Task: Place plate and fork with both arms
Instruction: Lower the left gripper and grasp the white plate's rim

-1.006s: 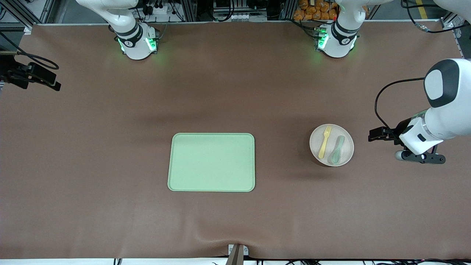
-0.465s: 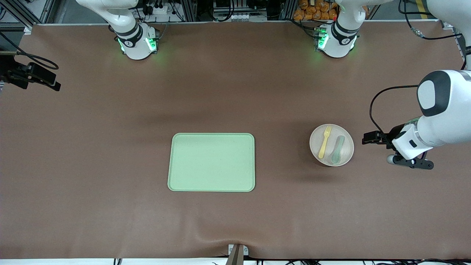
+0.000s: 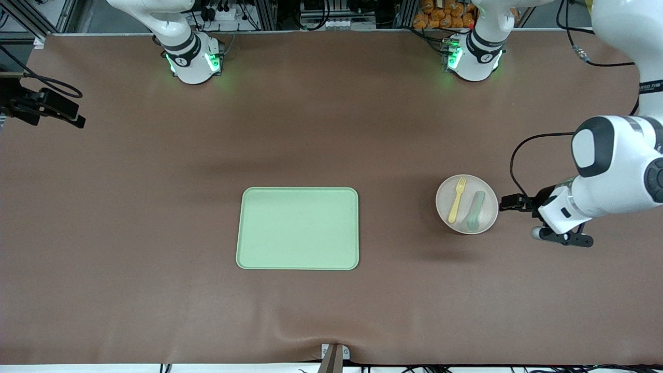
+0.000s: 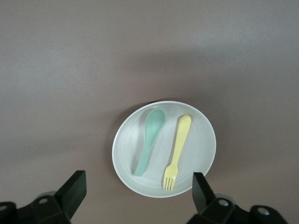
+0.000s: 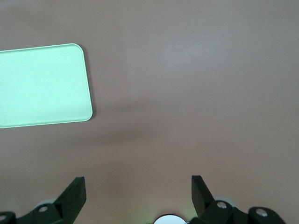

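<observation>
The plate (image 3: 466, 204) keeps its fork (image 3: 457, 200) and spoon (image 3: 475, 210); our left gripper (image 4: 138, 191), jaws wide and empty, has drawn nearer it. Our right gripper (image 5: 138, 193) waits, equally open.

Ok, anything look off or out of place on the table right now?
Nothing stands out. The fork and spoon lie side by side on the plate, the tray sits square, and the left gripper, open, hangs beside the plate.

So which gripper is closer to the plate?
Left. The left gripper, open, is right beside the plate. The right gripper, also open, is at the left edge of the front view, over bare table near the tray.
</observation>
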Motion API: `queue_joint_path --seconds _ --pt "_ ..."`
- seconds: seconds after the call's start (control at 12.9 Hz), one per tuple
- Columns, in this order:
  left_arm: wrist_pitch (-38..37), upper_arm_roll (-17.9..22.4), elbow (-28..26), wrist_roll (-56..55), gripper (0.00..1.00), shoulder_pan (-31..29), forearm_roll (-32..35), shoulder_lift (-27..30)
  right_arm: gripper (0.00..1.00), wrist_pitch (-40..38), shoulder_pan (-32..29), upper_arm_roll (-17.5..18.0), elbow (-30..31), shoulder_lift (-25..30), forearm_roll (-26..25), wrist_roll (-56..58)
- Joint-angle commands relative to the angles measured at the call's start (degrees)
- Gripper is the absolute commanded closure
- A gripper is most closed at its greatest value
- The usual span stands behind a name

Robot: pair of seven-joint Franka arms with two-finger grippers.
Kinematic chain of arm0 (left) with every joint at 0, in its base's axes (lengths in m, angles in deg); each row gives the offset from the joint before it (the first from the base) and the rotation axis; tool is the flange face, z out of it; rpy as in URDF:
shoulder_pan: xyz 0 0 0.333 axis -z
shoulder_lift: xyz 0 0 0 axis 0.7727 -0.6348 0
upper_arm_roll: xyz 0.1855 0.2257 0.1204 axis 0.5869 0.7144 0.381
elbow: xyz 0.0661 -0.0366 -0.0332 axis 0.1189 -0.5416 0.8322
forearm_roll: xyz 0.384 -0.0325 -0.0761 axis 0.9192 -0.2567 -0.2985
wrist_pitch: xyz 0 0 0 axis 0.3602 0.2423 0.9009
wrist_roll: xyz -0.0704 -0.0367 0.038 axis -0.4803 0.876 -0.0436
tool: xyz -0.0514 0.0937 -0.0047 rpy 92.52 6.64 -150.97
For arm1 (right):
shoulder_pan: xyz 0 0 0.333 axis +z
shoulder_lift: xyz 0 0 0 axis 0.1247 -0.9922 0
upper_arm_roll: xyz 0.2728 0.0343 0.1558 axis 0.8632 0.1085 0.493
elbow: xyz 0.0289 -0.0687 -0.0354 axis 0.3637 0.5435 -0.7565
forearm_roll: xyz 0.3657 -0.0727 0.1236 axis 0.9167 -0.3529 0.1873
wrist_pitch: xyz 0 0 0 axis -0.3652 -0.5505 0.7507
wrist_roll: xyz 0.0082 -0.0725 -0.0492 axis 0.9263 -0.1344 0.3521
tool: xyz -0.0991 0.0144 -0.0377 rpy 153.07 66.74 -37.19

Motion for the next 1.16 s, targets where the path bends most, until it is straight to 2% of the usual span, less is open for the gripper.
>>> queue_joint_path --seconds 0.0,0.77,1.08 --pt "1.2 0.1 0.1 2.1 0.0 0.2 -1.4 -2.0 0.0 0.2 -1.6 0.7 0.7 0.6 0.9 0.6" --pt "5.4 0.2 -0.1 14.9 0.0 -3.1 -1.5 -8.7 0.0 0.3 -1.6 0.8 0.5 0.6 1.0 0.5" --pt "11.5 0.1 -4.6 17.8 0.07 -3.4 -1.5 -9.2 0.0 0.3 -1.6 0.7 0.5 0.4 1.1 0.6"
